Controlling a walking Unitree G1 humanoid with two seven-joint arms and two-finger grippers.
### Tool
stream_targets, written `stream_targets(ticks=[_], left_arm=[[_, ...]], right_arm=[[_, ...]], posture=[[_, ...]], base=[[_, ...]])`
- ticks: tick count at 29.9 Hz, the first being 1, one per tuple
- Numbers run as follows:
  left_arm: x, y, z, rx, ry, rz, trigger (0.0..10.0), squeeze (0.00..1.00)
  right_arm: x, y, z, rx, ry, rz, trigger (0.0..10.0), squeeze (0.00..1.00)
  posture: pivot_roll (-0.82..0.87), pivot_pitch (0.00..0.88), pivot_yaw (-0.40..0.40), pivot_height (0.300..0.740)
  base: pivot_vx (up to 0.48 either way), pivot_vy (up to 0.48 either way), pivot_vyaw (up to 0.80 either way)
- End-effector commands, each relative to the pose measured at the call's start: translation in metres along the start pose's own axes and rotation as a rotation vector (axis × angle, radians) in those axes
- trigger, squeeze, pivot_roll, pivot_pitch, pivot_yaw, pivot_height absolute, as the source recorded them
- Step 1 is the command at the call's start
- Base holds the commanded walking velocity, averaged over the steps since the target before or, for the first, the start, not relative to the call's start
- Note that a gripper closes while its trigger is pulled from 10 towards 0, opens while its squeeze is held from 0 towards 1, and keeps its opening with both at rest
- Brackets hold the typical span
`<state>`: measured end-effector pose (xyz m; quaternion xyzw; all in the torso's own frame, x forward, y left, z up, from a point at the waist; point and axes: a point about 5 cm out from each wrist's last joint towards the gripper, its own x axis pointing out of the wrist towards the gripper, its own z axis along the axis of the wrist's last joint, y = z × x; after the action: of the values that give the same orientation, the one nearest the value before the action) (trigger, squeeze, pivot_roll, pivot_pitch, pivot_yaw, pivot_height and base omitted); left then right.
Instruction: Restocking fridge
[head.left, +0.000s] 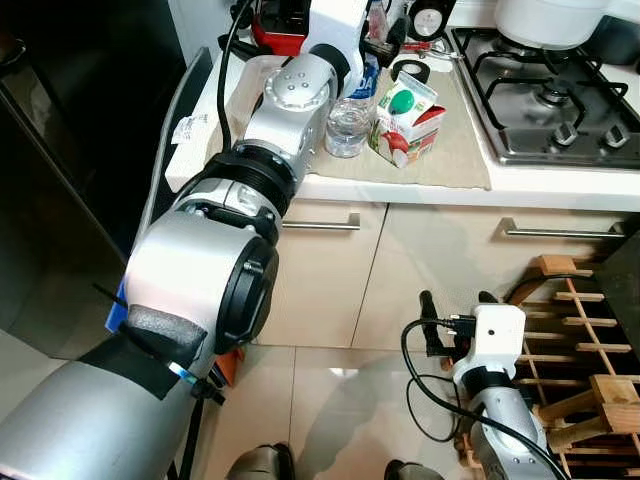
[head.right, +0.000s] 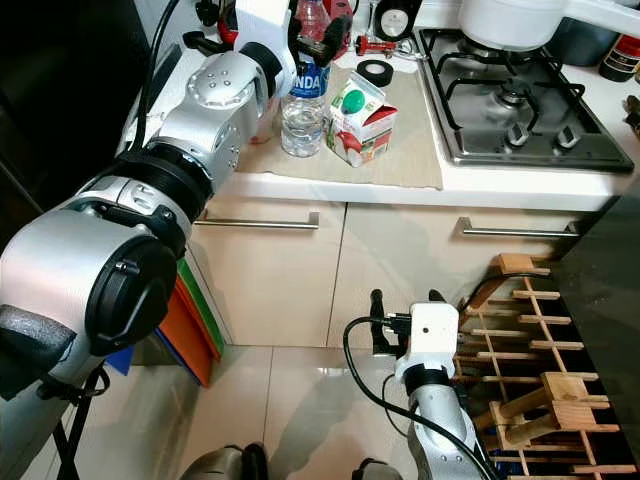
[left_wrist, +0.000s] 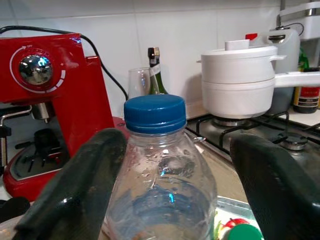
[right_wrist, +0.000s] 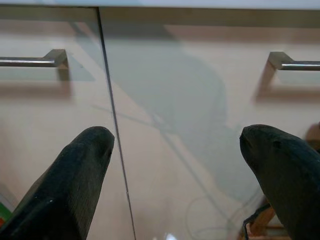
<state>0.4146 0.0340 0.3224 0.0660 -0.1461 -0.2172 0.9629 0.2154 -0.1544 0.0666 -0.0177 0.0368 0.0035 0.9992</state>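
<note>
Straddling bottle (head.right: 302, 110) (label "NDA"): left gripper (left_wrist: 170, 190).

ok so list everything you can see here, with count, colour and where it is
water bottle: 1, clear with blue cap, on the counter mat, between the left pincer's fingers
carton: 1, white, red and green, on the mat beside the bottle
tape roll: 1, black, on the counter behind the carton
coffee machine: 1, red, at the counter's back
pot: 1, white, on the gas hob
wooden rack: 1, on the floor by the cabinets
left pincer: open around the bottle, not clearly touching
right pincer: open, low, facing the cabinet doors
</note>
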Motion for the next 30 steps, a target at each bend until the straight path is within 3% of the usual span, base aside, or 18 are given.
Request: stream_targets(ticks=[1, 21, 30], left_arm=[[0.0006, 0.0031, 0.0033, 0.034, 0.004, 0.009, 0.0, 0.00], [-0.0008, 0.0031, 0.0021, 0.070, -0.008, -0.029, 0.0, 0.00], [-0.0005, 0.0071, 0.0067, 0.046, -0.022, -0.022, 0.0, 0.00]], right_arm=[[-0.0017, -0.0002, 0.0012, -0.009, 0.010, -0.007, 10.0, 0.00], [0.0019, 0.0023, 0.0010, -0.005, 0.010, -0.004, 10.0, 0.00], [0.0036, 0.0028, 0.0009, -0.003, 0.011, -0.003, 10.0, 0.00]], posture=[[-0.08, 0.126, 0.043, 0.740], [-0.06, 0.108, 0.051, 0.740], [-0.06, 0.108, 0.047, 0.740]], base=[[0.000, 0.000, 0.00], [0.000, 0.000, 0.00], [0.000, 0.000, 0.00]])
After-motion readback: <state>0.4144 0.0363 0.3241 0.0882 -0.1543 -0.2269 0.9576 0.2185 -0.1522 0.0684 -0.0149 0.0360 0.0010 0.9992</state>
